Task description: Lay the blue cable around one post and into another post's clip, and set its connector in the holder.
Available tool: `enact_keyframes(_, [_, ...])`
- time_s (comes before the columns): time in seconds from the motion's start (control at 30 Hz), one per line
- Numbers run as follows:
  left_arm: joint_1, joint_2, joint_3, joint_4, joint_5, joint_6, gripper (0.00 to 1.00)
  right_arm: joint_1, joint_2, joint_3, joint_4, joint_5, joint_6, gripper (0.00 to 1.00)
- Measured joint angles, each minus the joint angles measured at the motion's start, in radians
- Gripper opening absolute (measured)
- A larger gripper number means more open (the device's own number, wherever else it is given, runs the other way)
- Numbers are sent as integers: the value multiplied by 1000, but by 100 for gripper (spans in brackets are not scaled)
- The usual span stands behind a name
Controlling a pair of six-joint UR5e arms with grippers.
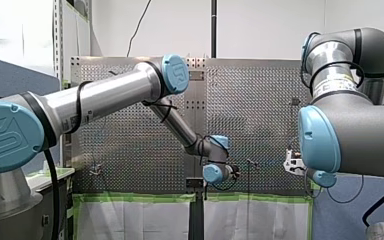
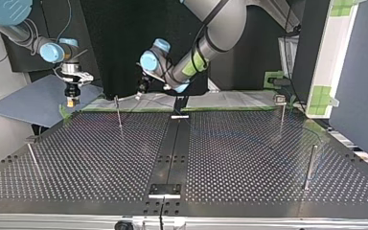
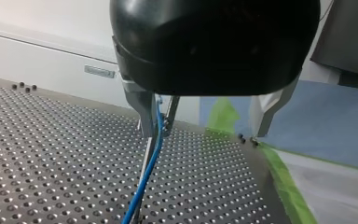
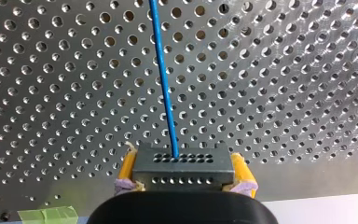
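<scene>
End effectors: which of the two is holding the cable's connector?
My right end effector: its yellow pads clamp the dark connector where the blue cable enters. Near my left end effector, only cable shows.

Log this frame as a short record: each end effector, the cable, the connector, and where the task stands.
right end effector: yellow pads shut on the connector, held over the perforated table
blue cable: leaves the connector and runs out across the table
left end effector: the cable runs up into it in the left wrist view; grip unclear
post: upright, close to the left end effector in the top view
routing: cable too thin to trace in the top view
task state: connector not yet in a holder
</scene>
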Motion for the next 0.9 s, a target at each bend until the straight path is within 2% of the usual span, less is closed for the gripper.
enact_keyframes(0.17, [-5,9,-11,0,-4,13,100,0,0,0,0,-1,0,21])
enact_keyframes(0.5, [-43,23,-11,6,-7,39,100,3,0,0,-2,0,1,21])
enact_keyframes(0.9, [-53,41,-8,6,-34,49,100,5,0,0,-1,0,1,21])
